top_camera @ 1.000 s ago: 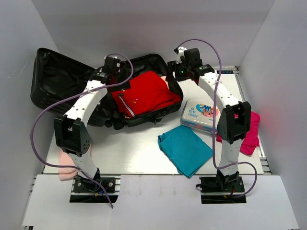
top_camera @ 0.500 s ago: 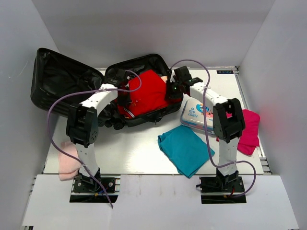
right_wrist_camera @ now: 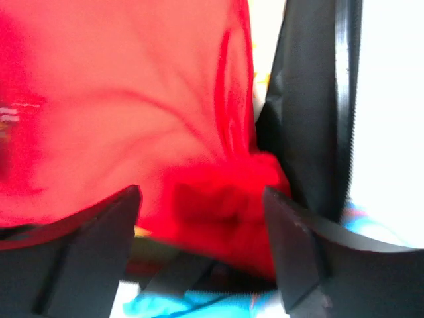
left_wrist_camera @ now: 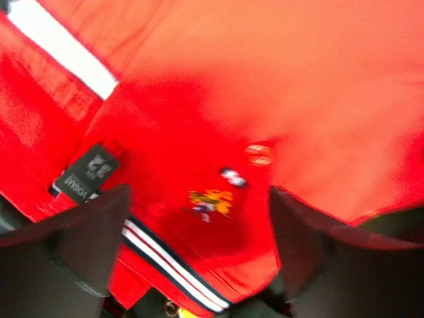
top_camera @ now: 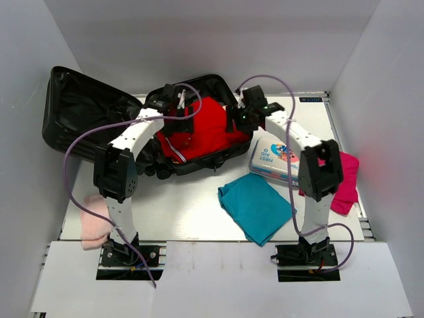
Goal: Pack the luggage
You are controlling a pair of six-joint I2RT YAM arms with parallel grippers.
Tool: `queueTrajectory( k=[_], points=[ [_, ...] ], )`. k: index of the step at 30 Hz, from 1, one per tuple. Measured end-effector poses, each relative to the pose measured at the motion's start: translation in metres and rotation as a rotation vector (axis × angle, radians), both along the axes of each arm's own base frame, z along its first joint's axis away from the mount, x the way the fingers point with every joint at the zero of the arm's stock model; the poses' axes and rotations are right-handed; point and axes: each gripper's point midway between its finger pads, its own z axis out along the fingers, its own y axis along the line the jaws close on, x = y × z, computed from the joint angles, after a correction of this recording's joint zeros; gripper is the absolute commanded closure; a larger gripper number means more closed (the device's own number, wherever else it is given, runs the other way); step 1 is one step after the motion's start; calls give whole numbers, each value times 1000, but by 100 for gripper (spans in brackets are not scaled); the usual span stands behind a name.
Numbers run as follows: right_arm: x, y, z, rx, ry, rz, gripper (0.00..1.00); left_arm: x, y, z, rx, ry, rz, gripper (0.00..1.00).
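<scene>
The luggage lies open at the back left, its lid flat to the left and a red shirt filling its base. My left gripper hovers over the shirt's left side. In the left wrist view its jaws stand wide apart above the shirt and its striped collar, so the left gripper is open. My right gripper is at the shirt's right edge. It is open too, with a bunched red fold between its fingers, beside the black suitcase wall.
A first-aid tin sits right of the suitcase. A teal cloth lies in front of the tin, a magenta cloth is at the right edge, and a pale pink cloth lies near the left arm's base. White walls enclose the table.
Both grippers came in from the back over the red shirt, closed partway, then opened again. The left one has moved down toward the shirt. The shirt's right side lies about as it did before.
</scene>
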Motion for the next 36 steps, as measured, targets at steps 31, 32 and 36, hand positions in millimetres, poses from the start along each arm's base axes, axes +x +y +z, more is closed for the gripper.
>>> queueTrajectory(
  k=[31, 32, 36],
  points=[
    [-251, -196, 27, -118, 25, -548, 10, -272, -139, -79, -242, 78, -534, 0],
    [-253, -197, 25, -118, 30, -552, 10, -272, -140, -84, -242, 66, -512, 0],
    [-262, -200, 16, -122, 54, -567, 10, -260, -153, -93, -204, -21, -448, 0]
  ],
)
